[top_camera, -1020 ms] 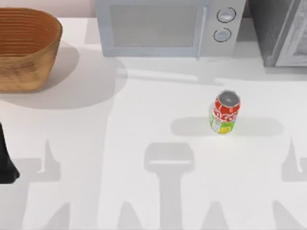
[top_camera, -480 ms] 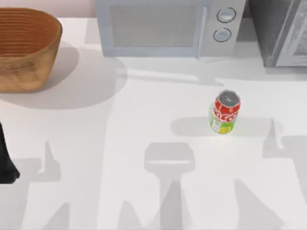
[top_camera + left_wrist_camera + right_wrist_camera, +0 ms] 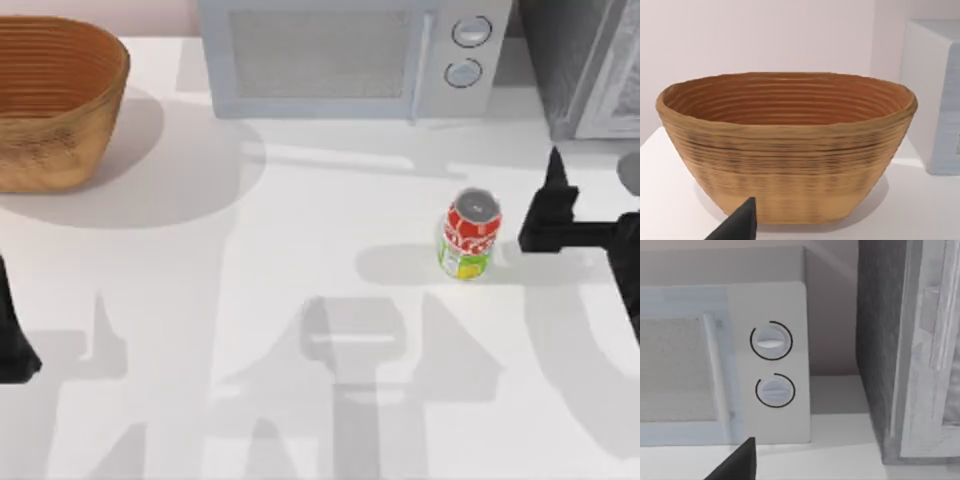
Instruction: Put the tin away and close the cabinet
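The tin (image 3: 468, 235), a small red can with a yellow-green lower band and a silver top, stands upright on the white table right of centre. My right gripper (image 3: 552, 185) has come in from the right edge. It hovers just right of the tin, apart from it and pointing toward the back. The cabinet (image 3: 565, 60) is the dark speckled grey unit at the back right corner, with a pale framed door panel (image 3: 622, 80). In the right wrist view the cabinet (image 3: 877, 345) and its door (image 3: 932, 350) stand ahead. My left gripper (image 3: 12, 345) is parked at the left edge.
A light grey microwave (image 3: 340, 55) with two round knobs (image 3: 771, 340) stands at the back centre, left of the cabinet. A woven basket (image 3: 55, 100) sits at the back left, and the left wrist view faces the basket (image 3: 785, 150). Bare table (image 3: 300, 250) lies in front of the tin.
My right arm has swung into the top view from the right and now sits beside the tin. The tin, the basket and the left arm have not moved.
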